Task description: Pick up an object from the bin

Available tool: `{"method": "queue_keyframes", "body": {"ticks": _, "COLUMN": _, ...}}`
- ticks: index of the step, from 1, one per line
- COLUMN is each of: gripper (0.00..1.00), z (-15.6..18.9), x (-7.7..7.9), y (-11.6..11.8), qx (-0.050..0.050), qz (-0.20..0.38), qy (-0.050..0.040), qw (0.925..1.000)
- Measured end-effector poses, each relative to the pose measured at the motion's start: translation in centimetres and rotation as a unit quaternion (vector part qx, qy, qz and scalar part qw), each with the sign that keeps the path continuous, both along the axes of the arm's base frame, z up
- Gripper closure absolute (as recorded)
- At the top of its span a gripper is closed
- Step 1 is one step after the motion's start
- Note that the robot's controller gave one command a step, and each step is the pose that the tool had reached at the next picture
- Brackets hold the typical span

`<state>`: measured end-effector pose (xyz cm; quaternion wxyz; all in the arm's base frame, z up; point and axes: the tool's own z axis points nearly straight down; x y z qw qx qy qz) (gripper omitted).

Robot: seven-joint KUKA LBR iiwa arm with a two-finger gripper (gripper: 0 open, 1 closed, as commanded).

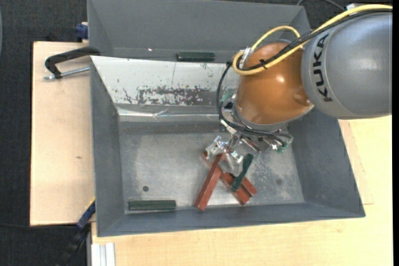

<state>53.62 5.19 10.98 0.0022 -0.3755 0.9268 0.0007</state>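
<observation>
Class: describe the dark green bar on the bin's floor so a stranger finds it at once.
Find the grey bin, then its lower left corner in the view. The dark green bar lies flat along the front wall, alone, a short gap to the left of the red-brown sticks crossed beneath the tool.

The gripper (227, 154) points down, its metal tip low and pale under the wrist. Directly above it, a little to its right in the view, sits the rounded orange cover (271, 90), which hides the gripper's upper part. A yellow cable (269, 30) loops over that cover. Further right of the gripper the thick grey arm (355, 65) runs off to the view's edge.
</observation>
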Motion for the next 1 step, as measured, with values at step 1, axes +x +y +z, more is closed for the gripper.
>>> {"method": "queue_keyframes", "body": {"ticks": 1, "gripper": 1.00, "z": 1.98, "x": 0.00, "y": 0.02, "qx": 0.000, "qz": -0.001, "qy": 0.0004, "qw": 1.0000}}
